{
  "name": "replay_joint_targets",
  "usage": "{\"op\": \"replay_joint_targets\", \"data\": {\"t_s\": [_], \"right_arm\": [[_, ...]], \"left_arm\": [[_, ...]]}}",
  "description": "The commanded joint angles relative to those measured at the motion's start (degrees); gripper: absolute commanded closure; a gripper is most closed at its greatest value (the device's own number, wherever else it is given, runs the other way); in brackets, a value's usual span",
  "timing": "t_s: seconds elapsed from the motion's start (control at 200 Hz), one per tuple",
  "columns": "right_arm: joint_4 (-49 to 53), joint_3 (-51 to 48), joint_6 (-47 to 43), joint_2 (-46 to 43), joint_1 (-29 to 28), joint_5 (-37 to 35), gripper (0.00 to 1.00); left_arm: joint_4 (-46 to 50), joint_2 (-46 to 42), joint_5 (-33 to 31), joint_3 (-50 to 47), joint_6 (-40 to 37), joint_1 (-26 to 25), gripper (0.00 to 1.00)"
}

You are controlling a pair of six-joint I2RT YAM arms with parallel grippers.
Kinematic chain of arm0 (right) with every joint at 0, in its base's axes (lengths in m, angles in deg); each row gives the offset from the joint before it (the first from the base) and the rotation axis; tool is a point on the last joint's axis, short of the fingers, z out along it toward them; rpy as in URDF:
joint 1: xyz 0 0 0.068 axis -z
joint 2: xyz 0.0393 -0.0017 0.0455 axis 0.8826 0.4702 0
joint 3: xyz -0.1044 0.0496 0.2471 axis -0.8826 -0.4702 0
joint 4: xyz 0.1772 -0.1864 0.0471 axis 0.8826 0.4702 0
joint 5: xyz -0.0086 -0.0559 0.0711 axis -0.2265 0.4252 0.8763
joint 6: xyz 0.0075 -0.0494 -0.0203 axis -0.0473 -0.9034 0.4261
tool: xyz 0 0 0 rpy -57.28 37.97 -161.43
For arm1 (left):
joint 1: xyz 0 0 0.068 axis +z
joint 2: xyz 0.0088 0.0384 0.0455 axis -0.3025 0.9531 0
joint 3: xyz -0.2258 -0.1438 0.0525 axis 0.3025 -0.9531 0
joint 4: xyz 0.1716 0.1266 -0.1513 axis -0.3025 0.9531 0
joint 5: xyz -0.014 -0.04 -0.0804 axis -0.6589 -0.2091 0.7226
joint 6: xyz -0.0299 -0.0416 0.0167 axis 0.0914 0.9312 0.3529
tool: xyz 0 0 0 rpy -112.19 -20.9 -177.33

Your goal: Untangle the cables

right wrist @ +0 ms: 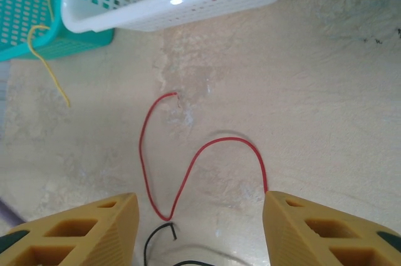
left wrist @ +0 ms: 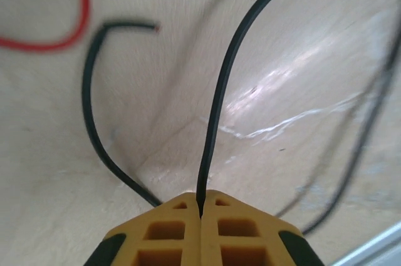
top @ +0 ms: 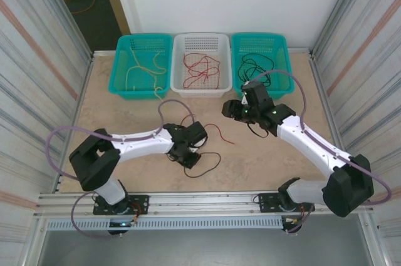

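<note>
Thin black cable [left wrist: 216, 109] is pinched in my left gripper [left wrist: 200, 206]; my right gripper [right wrist: 199, 216] gapes empty over thin red cable [right wrist: 225, 139].

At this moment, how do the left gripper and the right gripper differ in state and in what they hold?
The left gripper is shut, its jaws pressed together; the right gripper stands open, its jaws wide apart. The left gripper pinches a black cable; the right gripper holds nothing, with a red cable lying on the table below its gap. Both are yellow-tipped and point down at the table.
</note>
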Motion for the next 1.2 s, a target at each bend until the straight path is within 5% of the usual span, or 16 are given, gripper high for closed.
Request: {"op": "replay_joint_targets", "data": {"t_s": [0.0, 0.346, 0.611, 0.897, 0.987, 1.082, 1.193], "right_arm": [[0.34, 1.71, -3.60, -5.32, 0.50, -0.37, 0.42], [-7.52, 3.20, -7.08, -13.68, -2.38, 4.82, 0.29], [-5.34, 9.05, -9.87, -11.03, -3.23, 4.24, 0.28], [-14.43, 9.68, -10.13, -11.44, -4.42, 10.15, 0.28], [-14.40, 10.21, -10.08, -10.75, -4.44, 8.50, 0.39], [-14.31, 10.94, -10.22, -10.23, -4.47, 7.48, 0.63], [-14.21, 11.30, -10.38, -10.20, -4.45, 7.14, 0.74]], "left_arm": [[2.46, -9.01, -5.09, 7.25, -1.99, 0.22, 1.00], [-1.43, -17.27, -0.90, 29.77, -3.76, 11.62, 1.00], [1.71, -10.71, -0.88, 49.53, -11.18, 12.61, 1.00], [0.33, -11.48, -0.32, 52.28, -11.16, 12.79, 1.00], [-0.04, -12.23, 0.40, 52.20, -10.61, 12.79, 1.00], [-0.05, -12.77, -0.15, 52.25, -10.61, 12.95, 1.00], [0.55, -13.24, -0.64, 52.40, -9.59, 14.46, 1.00]]}}
